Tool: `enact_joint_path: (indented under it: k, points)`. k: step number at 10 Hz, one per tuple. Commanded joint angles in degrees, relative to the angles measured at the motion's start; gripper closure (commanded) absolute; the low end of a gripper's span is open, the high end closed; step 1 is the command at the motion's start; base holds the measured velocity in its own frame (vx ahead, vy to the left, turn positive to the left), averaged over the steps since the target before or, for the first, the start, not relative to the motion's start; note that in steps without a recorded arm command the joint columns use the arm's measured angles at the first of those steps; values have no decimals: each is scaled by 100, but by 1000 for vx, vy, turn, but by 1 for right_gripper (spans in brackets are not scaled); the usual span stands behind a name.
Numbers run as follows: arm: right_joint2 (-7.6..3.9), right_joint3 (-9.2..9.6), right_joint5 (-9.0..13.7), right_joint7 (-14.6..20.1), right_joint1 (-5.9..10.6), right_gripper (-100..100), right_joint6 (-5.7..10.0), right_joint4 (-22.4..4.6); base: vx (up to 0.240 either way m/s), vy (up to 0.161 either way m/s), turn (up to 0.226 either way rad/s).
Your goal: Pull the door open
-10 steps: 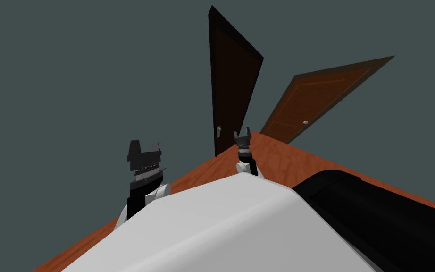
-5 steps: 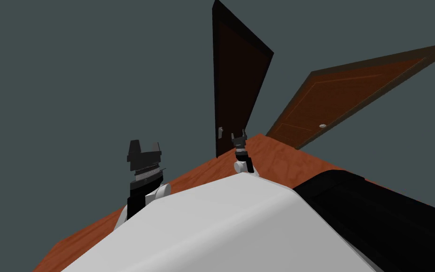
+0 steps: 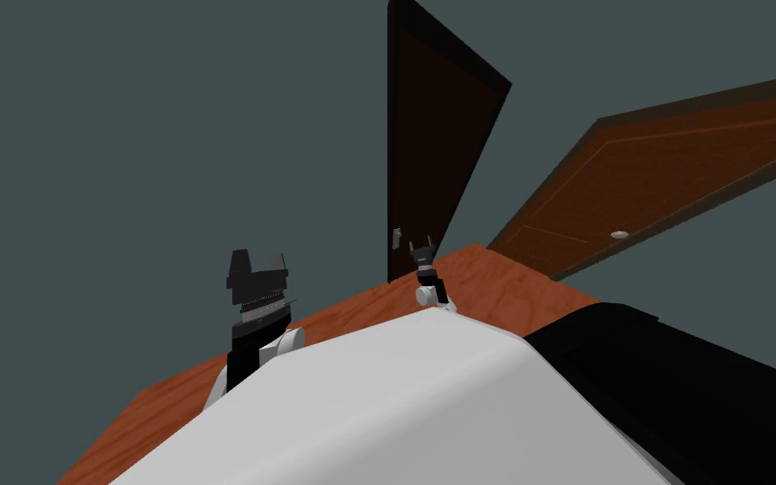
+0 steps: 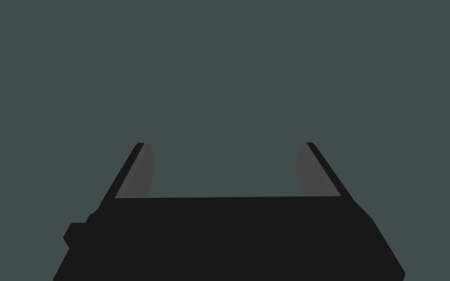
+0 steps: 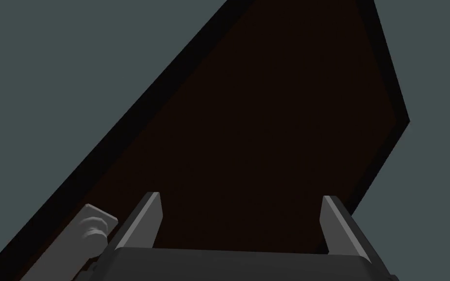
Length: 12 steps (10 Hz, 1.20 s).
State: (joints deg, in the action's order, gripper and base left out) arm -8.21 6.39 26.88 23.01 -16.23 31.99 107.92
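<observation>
Your right gripper (image 5: 241,196) is released, facing the dark door (image 5: 268,122); the handle (image 5: 94,227) sits just beside it, outside the gap. Slide sideways until you straddle the handle, clench, then pull steadily. Your left gripper (image 4: 224,144) is released too.

left pincer (image 4: 225,144), right pincer (image 5: 241,196): black boxes, grey blade fingers

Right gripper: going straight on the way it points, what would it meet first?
Probably the bare panel of the dark door; the right gripper frames it with open fingers, the grey handle outside them. Depth unclear.
</observation>
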Motion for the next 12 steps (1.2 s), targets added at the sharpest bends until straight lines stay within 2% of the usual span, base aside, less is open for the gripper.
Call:
enact_joint_path:
  k: [1,6,7,10,11,12]
  points:
    - [-42,43,283,152,170,-100,-53,-278,41,-125,208]
    - [-230,182,1150,643,594,-100,-149,-1070,31,-113,189]
    - [-230,182,1150,643,594,-100,-149,-1103,11,-85,61]
    - [-338,263,1657,930,842,-100,-206,-1584,18,-94,153]
    - [-338,263,1657,930,842,-100,-206,-1584,17,-72,76]
    - [-373,290,1822,1024,923,-100,-224,-1741,6,-62,105]
